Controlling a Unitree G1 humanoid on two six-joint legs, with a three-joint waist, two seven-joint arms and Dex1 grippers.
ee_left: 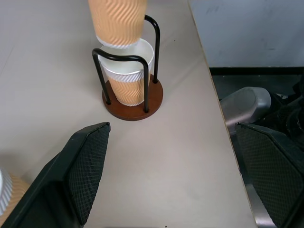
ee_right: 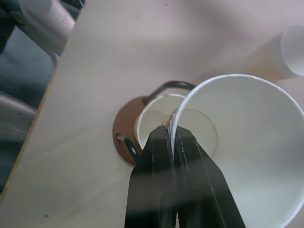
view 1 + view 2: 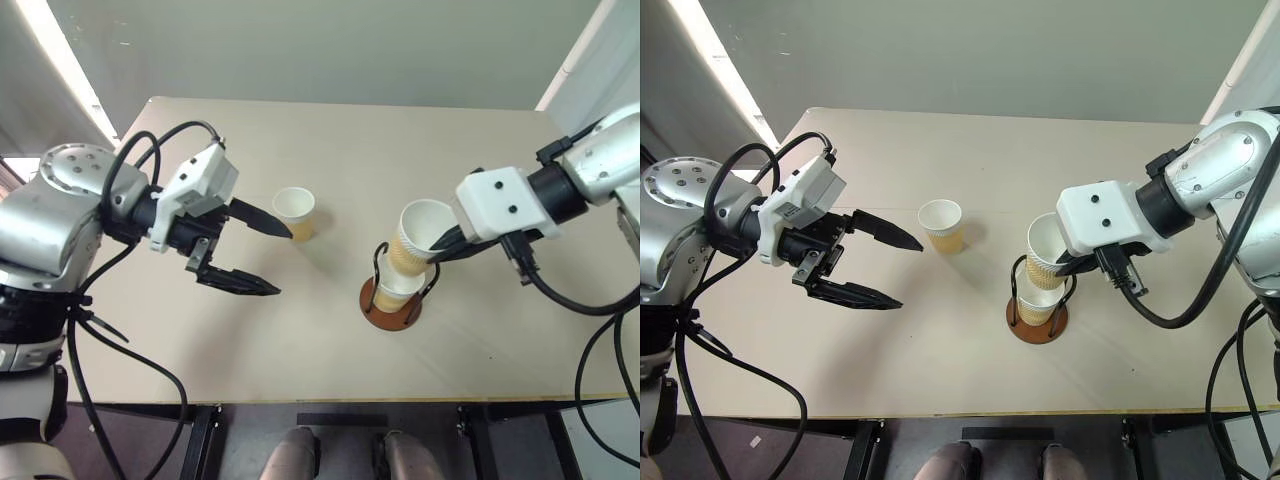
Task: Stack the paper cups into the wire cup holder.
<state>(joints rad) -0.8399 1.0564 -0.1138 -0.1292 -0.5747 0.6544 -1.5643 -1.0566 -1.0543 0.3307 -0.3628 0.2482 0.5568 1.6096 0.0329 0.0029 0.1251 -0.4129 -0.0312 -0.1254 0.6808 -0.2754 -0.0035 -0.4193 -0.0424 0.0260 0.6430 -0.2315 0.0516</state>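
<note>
Head view: right pincer (image 3: 443, 243) pinched shut on rim of ribbed tan paper cup (image 3: 417, 235), tilted just above a second ribbed cup (image 3: 397, 291) seated in black-wire, reddish-brown-disc cup holder (image 3: 390, 312). Third cup (image 3: 295, 213) upright, well apart on matte beige counter (image 3: 300, 330). Left pincer (image 3: 260, 258) spread wide, empty, hovering over counter.

Left wrist: mesh-textured black fingers (image 1: 80, 175) wide apart; holder near counter edge.

Right wrist: fingers (image 2: 166, 190) clamped on white rolled rim.

Third paper cup (image 1: 7, 199) cut off at the right wrist view's edge; wire cup holder (image 2: 124, 137) base partly behind the claw.
</note>
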